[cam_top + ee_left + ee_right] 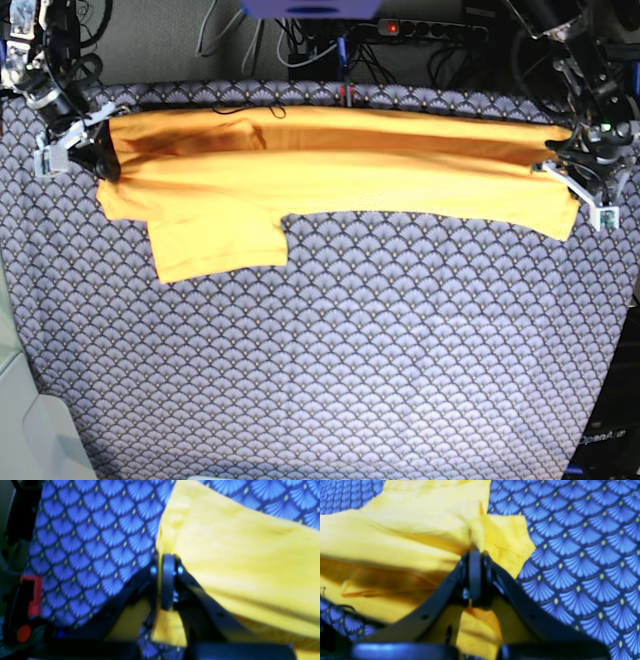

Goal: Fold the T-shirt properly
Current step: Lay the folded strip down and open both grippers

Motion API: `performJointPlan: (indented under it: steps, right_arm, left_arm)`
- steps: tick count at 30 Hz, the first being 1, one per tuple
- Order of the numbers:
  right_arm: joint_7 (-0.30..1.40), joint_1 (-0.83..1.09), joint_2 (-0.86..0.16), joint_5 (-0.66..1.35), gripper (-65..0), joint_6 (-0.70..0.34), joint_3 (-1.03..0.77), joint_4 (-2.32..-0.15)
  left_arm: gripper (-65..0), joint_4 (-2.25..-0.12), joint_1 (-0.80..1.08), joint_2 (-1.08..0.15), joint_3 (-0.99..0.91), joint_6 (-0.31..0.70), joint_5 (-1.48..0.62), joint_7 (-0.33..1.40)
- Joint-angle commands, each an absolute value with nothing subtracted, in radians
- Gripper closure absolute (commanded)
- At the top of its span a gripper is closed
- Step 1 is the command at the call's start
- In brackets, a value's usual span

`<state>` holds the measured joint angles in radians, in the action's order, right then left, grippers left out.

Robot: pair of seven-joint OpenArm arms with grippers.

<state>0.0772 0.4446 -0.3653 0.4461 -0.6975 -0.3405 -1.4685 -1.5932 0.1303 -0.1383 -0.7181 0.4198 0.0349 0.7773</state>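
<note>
The T-shirt (330,170) lies stretched as a long band across the upper part of the base view on the scallop-patterned cloth (330,350) covering the counter, one sleeve hanging down at upper left. Right gripper (475,555) is clamped on the shirt's edge at upper left of base view; left gripper (166,562) is clamped on the other end at upper right. Step in hand, prob.: lengthwise fold w/ both ends held taut. Next move likely needs both arms letting go of the edge. Only legible writing: "OpenArm" at lower right, partly cut off.
</note>
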Motion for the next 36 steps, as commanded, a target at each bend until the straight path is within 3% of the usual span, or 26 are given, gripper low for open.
performJointPlan:
  steps: [1, 7, 13, 18, 20, 23, 25, 30, 36]
  right_arm:
    - [0.047, 0.458, -0.380, 0.461, 0.0, -0.698, -0.351, -1.483]
    - [0.044, 0.461, -0.381, 0.460, 0.0, -0.698, -0.352, -1.478]
    - [0.168, 0.449, -0.380, 0.461, 0.0, -0.698, -0.424, -1.478]
    - [0.173, 0.450, -0.381, 0.461, -13.8, -0.698, -0.426, -1.478]
    - [0.174, 0.453, -0.380, 0.463, -19.8, -0.698, -0.426, -1.478]
    - [0.174, 0.458, -0.380, 0.466, -27.3, -0.698, -0.426, -1.478]
    - [0.174, 0.458, -0.380, 0.466, -30.1, -0.698, -0.426, -1.478]
    - [0.174, 0.455, -0.383, 0.466, -31.5, -0.698, -0.433, -1.478]
    - [0.173, 0.449, -0.369, 0.466, -31.6, -0.698, -0.572, -1.478]
  left_arm:
    - [0.0, -1.604, 0.124, -0.159, -0.725, 0.407, 0.042, 0.760]
    - [0.0, -1.604, 0.122, -0.153, -0.725, 0.407, 0.042, 0.760]
    - [0.0, -1.604, 0.124, -0.151, -0.725, 0.407, 0.042, 0.760]
    - [0.0, -1.604, 0.124, -0.150, -0.727, 0.407, 0.042, 0.760]
    - [-4.4, -1.604, 0.124, -0.150, -0.730, 0.407, 0.042, 0.760]
    - [-19.5, -1.604, 0.125, -0.137, -0.731, 0.407, 0.042, 0.756]
    - [-25.1, -1.616, 0.133, -0.128, -0.731, 0.409, 0.042, 0.750]
    - [-25.6, -1.618, 0.137, -0.122, -0.733, 0.453, 0.042, 0.750]
    - [-26.9, -1.618, 0.137, -0.119, -0.780, 0.483, 0.042, 0.750]
